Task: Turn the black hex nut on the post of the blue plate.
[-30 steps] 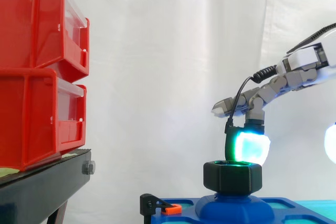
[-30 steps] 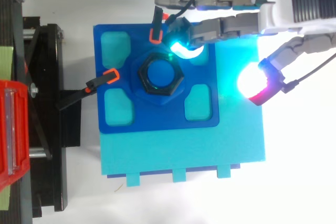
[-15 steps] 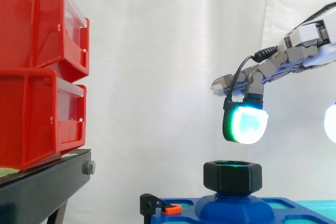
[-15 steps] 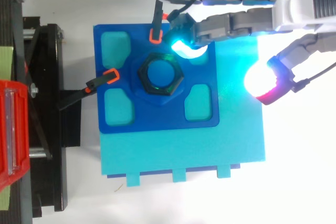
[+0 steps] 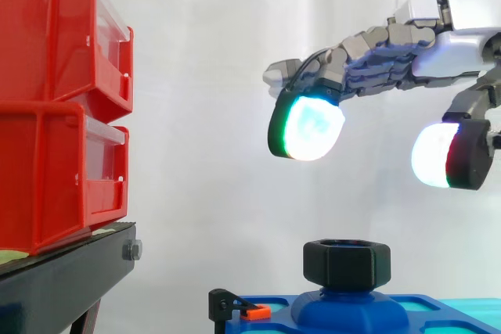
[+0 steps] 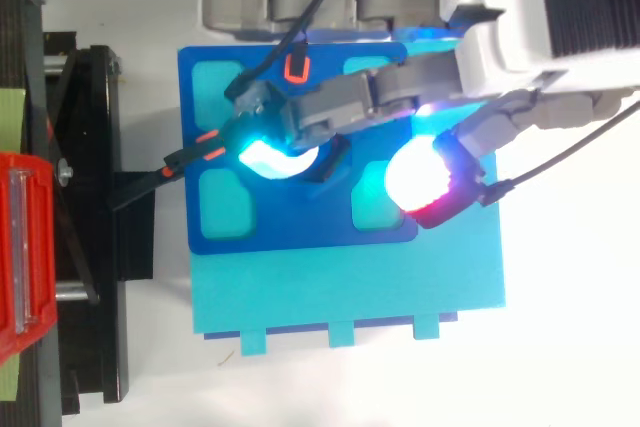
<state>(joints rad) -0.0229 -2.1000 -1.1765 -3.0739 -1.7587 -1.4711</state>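
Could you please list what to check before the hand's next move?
1. The nut sits on the plate: ok.
2. The hand is open, empty: ok.
3. The hand hangs clear above the nut: ok.
4. Side view: nut below finger pad and thumb pad: ok.
5. The clamps sit on the plate's edges: ok.
6. Nut's tightness: cannot tell.

Two stacked red plastic bins (image 5: 55, 107) sit at the left edge on a black metal stand (image 5: 63, 283) at lower left; a white fabric curtain (image 5: 211, 76) hangs behind; a small orange-tipped black clamp (image 5: 235, 305) sits bottom centre.
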